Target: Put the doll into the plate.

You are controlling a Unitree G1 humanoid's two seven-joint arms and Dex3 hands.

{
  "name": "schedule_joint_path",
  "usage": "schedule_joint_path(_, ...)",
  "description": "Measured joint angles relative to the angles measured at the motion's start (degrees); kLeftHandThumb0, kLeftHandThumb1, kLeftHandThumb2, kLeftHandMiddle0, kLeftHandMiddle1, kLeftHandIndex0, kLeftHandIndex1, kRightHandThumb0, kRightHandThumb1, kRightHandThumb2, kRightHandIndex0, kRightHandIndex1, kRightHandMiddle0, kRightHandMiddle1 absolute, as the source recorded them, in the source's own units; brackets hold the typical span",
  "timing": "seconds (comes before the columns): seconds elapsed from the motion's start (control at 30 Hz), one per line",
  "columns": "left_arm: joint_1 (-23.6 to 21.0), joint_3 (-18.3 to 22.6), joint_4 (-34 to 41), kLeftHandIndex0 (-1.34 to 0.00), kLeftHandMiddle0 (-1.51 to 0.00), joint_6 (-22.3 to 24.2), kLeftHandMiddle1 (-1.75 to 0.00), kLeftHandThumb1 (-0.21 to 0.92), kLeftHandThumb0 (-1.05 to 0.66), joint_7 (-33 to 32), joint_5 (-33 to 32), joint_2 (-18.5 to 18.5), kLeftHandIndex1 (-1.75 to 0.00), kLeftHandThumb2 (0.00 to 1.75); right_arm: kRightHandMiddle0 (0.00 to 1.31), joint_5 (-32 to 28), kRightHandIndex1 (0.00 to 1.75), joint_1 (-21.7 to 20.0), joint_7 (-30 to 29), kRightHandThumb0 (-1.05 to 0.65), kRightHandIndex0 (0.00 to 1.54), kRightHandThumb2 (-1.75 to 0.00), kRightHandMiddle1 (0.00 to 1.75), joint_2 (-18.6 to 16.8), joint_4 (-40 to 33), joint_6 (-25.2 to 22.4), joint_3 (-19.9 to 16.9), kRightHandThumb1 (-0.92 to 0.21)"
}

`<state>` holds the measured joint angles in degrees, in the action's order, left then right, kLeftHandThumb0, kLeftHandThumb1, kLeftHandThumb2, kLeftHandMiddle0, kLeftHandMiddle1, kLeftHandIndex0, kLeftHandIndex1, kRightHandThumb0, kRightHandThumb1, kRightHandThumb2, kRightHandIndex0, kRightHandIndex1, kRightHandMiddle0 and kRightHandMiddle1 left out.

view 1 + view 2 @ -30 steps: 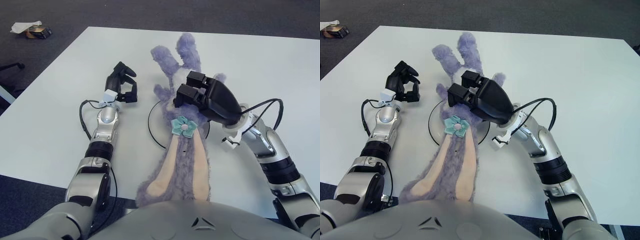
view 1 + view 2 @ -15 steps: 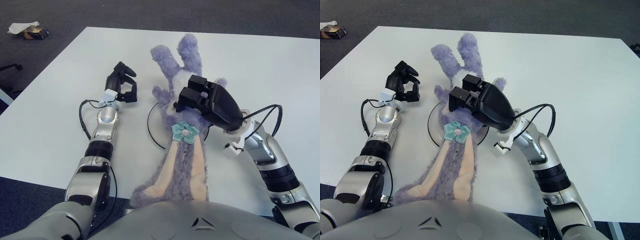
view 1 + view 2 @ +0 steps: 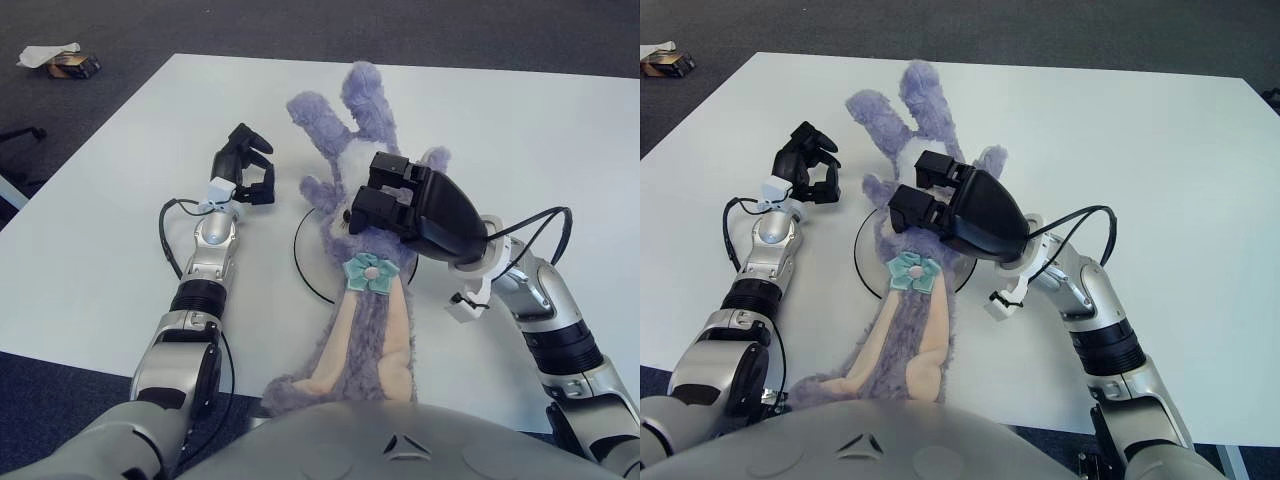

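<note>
- Since a second ago, the doll [image 3: 365, 235] has slid slightly toward the bottom of the frame, and its long ears still reach toward the bottom edge.
- The right robot hand [image 3: 385, 195], at frame centre, presses down on the doll's middle; whether its fingers clench the fur cannot be told.
- The left robot hand [image 3: 248, 170], fingers curled and holding nothing, shows left of the doll.
- The doll is shaggy lilac plush with peach ear linings and a teal fabric flower [image 3: 370, 272], lying across a round, dark-rimmed plate [image 3: 300, 262] on the smooth white table [image 3: 520, 130].
</note>
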<state>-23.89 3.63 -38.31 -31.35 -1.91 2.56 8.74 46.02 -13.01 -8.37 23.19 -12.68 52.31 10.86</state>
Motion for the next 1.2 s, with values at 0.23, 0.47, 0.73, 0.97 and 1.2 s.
schedule_joint_path(0.23, -0.15, 0.13, -0.16, -0.49, -0.51, -0.02, -1.75, 0.31, -0.01, 0.51, -0.39, -0.1, -1.75, 1.34, 0.71, 1.07, 1.56, -0.56, -0.3, 0.0, 0.71, -1.51, 1.75, 0.61, -0.03, 0.77, -0.29, -0.09)
schedule_joint_path(0.47, -0.39, 0.43, -0.49, -0.51, -0.52, -0.49, -1.75, 0.28, -0.01, 0.52, -0.57, -0.14, -1.75, 1.36, 0.77, 1.05, 1.72, -1.12, 0.81, 0.0, 0.54, -1.35, 1.47, 1.52, -0.37, 0.77, -0.34, -0.21)
schedule_joint_path(0.73, -0.53, 0.38, -0.7, -0.52, -0.53, -1.45, -1.75, 0.28, -0.01, 0.17, -0.09, -0.15, -1.75, 1.37, 0.75, 1.05, 1.75, -1.42, 0.72, 0.0, 0.44, -1.13, 1.32, 1.59, -0.38, 1.18, -0.34, -0.36)
schedule_joint_path(0.97, -0.53, 0.27, -0.64, -0.52, -0.53, -1.29, -1.75, 0.27, -0.01, 0.4, 0.0, -0.09, -1.75, 1.37, 0.56, 2.19, 1.67, -1.78, 0.13, -0.01, 0.32, -1.09, 1.65, 1.91, -0.25, 1.95, -0.41, -0.47)
schedule_joint_path(1.2, -0.54, 0.71, -0.78, -0.51, -0.53, -0.7, -1.75, 0.28, -0.01, 2.14, -1.84, -0.23, -1.75, 1.37, 0.39, 3.21, 1.66, -2.71, 0.02, -0.01, 0.33, -0.98, 1.69, 3.31, 0.3, 3.24, -0.39, -0.57)
